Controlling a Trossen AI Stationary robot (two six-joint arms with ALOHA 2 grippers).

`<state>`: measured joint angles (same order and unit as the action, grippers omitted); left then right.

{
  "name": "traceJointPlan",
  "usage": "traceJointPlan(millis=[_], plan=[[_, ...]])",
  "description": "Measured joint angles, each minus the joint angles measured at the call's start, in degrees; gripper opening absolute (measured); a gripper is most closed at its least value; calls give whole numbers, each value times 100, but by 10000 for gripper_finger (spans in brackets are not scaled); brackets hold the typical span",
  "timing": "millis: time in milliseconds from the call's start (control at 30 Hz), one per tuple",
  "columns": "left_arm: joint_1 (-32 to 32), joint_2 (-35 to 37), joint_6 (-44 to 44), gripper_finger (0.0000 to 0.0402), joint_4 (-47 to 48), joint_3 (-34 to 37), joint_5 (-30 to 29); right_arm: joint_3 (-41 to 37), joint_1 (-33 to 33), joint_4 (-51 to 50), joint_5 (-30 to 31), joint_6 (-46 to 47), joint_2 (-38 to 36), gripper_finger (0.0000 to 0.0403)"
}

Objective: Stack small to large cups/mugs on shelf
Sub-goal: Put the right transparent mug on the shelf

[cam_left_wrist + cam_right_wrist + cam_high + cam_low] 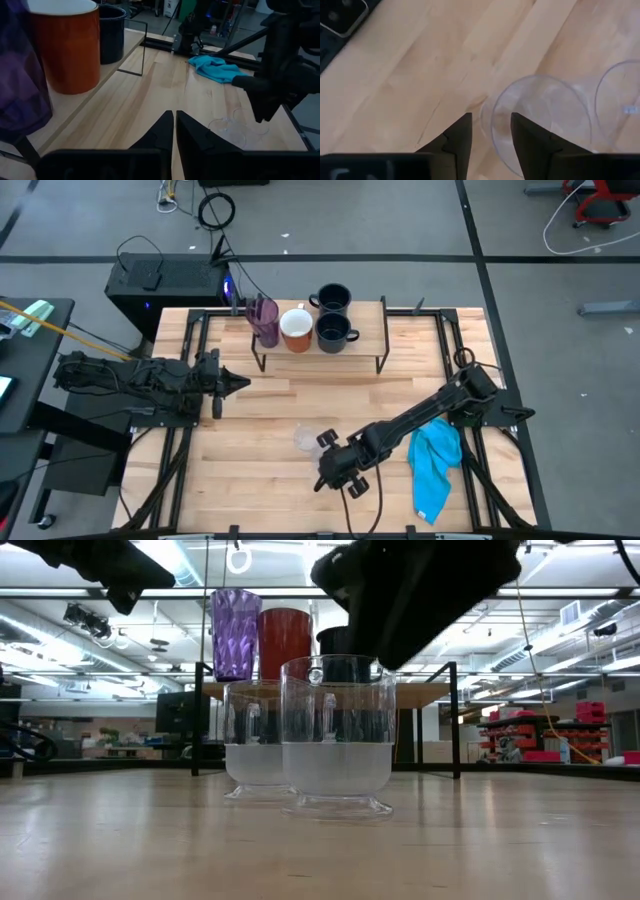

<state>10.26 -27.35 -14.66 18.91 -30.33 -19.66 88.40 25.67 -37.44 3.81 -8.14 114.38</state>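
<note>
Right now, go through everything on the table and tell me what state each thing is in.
Purple tumbler: upright on the shelf.
Orange mug: upright on the shelf.
Two black mugs: upright on the shelf.
Two clear cups: upright on the table, not stacked.
Blue cloth: crumpled on the table.
Left gripper: shut, empty.
Right gripper: open, above a clear cup.

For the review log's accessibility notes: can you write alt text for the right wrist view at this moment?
Seen from above, the right gripper hangs with fingers apart over the near rim of a small clear cup standing on the wooden tabletop. A second clear cup shows partly at the picture's edge beside it.
</note>
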Motion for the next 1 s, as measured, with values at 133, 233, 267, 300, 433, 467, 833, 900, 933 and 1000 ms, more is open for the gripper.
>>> traceJointPlan(millis=[133, 233, 267, 300, 433, 467, 833, 900, 933, 1000], plan=[[-2, 0, -84, 30, 30, 0, 0, 0, -4, -155, 101, 11, 42, 125], [0, 0, -124, 35, 30, 0, 0, 2, -2, -165, 313, 44, 42, 107], [0, 0, -124, 36, 30, 0, 0, 2, -2, -188, 355, 44, 42, 101], [-1, 0, -124, 36, 30, 0, 0, 2, -2, -190, 367, 44, 42, 93], [-1, 0, -150, 31, 32, 0, 0, 2, -2, -230, 369, 44, 40, 61], [-1, 0, -158, 30, 32, 0, 0, 2, -2, -230, 367, 44, 42, 53], [-1, 0, -168, 38, 31, 0, 0, 2, -15, -283, 177, 48, 38, 5], [-2, 0, -168, 38, 30, 0, 0, 2, -17, -283, 149, 46, 38, 5], [-1, 0, -168, 38, 30, 0, 0, 2, -27, -283, 147, 46, 38, 4], [0, 0, -168, 35, 30, 0, 0, 2, -50, -286, 144, 49, 25, 3]])
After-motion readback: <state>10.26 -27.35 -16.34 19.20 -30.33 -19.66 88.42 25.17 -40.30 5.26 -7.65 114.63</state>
